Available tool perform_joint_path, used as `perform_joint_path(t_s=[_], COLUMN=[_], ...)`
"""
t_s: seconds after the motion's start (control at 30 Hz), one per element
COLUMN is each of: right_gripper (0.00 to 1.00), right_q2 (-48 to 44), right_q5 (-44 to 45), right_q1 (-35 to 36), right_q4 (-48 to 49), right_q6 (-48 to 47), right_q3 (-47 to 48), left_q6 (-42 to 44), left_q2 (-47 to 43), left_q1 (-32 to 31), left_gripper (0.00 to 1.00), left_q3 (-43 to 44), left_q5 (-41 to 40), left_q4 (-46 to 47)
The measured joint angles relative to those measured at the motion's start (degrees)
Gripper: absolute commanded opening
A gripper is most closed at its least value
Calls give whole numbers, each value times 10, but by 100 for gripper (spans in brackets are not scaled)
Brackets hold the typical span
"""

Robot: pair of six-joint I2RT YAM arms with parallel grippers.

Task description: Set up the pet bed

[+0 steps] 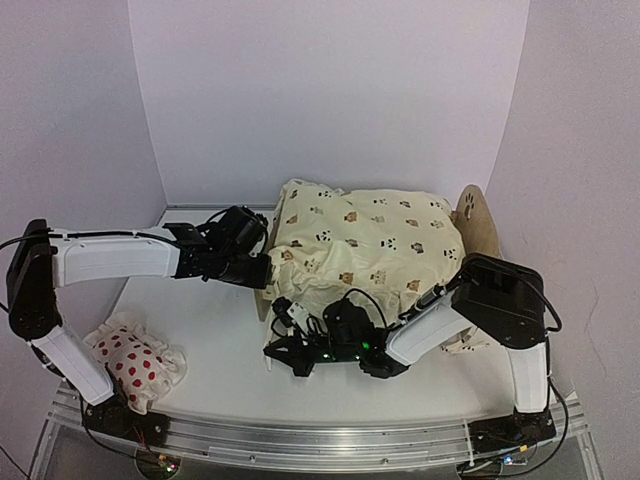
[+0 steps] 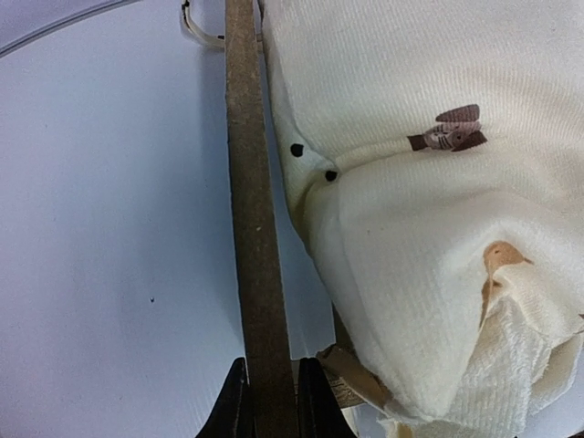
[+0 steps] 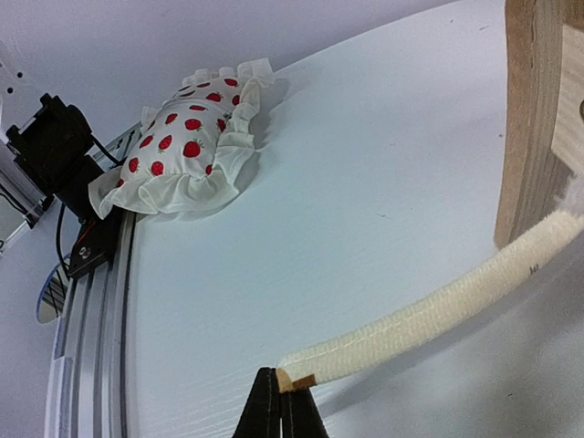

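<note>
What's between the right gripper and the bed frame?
The cushion's cream tie, pinched in the right gripper, spans bare table to the pet bed; right wrist view.

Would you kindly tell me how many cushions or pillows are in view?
2. The cream animal-print cushion lies over the pet bed mid-table; the red-spotted pillow lies at the table's near-left corner. The cushion could hide another.

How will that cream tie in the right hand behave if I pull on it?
Likely floppy: the tie sags in a curve from the right hand to the bed frame. It looks like soft padded fabric, so pinched only at its tip it may slip out. Pulling would probably shift the bunched cushion before the wooden frame.
</note>
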Motion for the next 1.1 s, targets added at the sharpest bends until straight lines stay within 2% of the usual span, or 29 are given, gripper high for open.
perform_joint_path(t_s=[0.4,0.77,0.83,0.9,1.1], right_gripper=[0,0,0,0,0], right_q2=[9,13,19,24,27], right_q5=[-101,-125,-127,-128,-126], right_q1=[-4,-16,-17,-17,-15], right_q4=[-12,-31,-43,-56,-113], right_q6=[156,221,227,230,217], right_q3=[34,37,44,52,64], left_q6=[36,72,78,80,78], left_q2=[4,16,19,22,24], left_q1=[37,66,67,68,73], left_gripper=[3,2,4,13,54], left_q3=[-15,-18,-17,-13,-1], left_q5=[19,38,38,37,50], left_q4=[57,97,103,103,93])
